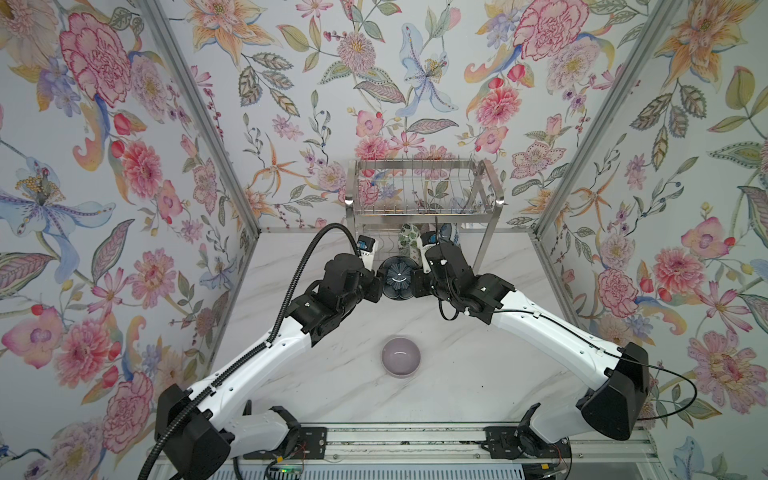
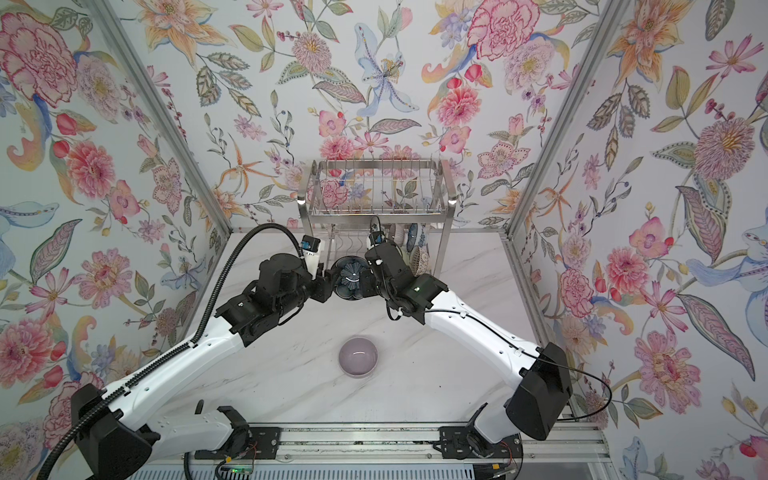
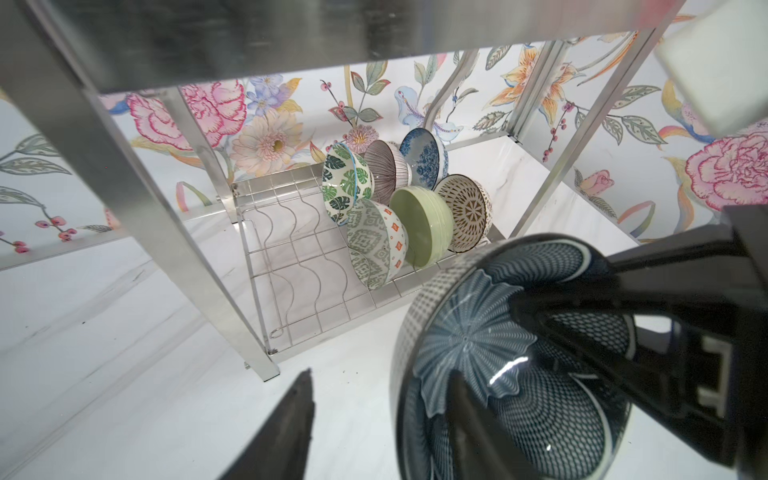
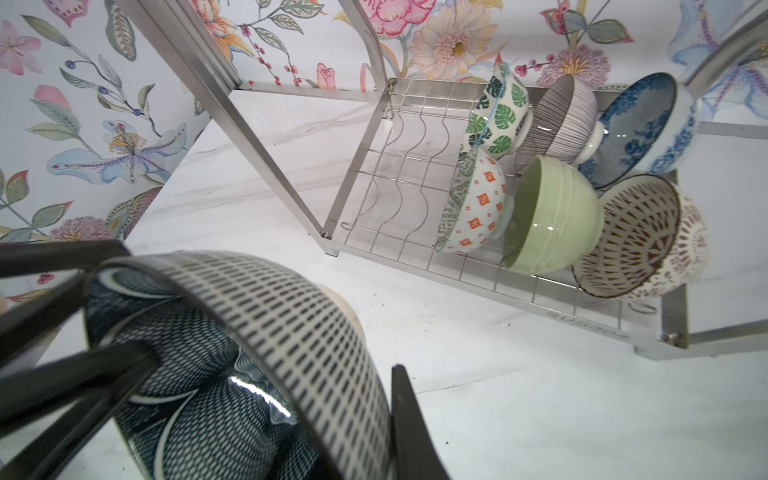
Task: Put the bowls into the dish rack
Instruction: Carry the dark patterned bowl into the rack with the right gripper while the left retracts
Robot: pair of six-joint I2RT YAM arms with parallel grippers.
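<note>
Reading along the front bar of the lower shelf of the dish rack (image 4: 399, 183), the right wrist view gives a stamped mark, SUS304 as far as I can make it out, because the last characters are soft. The other views do not show this mark.

Both wrist views look under the upper tier and show six bowls standing on edge on the wavy-wire shelf, crowded at one end. In the back row are the leaf-print bowl (image 3: 347, 183), the ribbed bowl (image 3: 386, 170) and the blue floral bowl (image 3: 424, 158). In the front row are the geometric bowl (image 3: 374, 245), the green bowl (image 3: 419, 224) and the brown lattice bowl (image 3: 463, 212). In both top views the right arm covers several of them. Only the top views show the lilac bowl (image 1: 401, 357), upright on the table (image 1: 457, 374), well apart from the rack.

The dark flower bowl (image 1: 398, 277) is just in front of the rack, between the two grippers, its inside facing the top camera. The right gripper (image 1: 417, 279) is clamped on its rim, with one finger (image 4: 405, 415) against the outer wall. The left gripper (image 3: 382, 374) has its jaws spread wide, one on each side of the opposite rim, not pressing it. Both arms reach forward from the near rail and bend inward, so the wrists meet in the middle.
</note>
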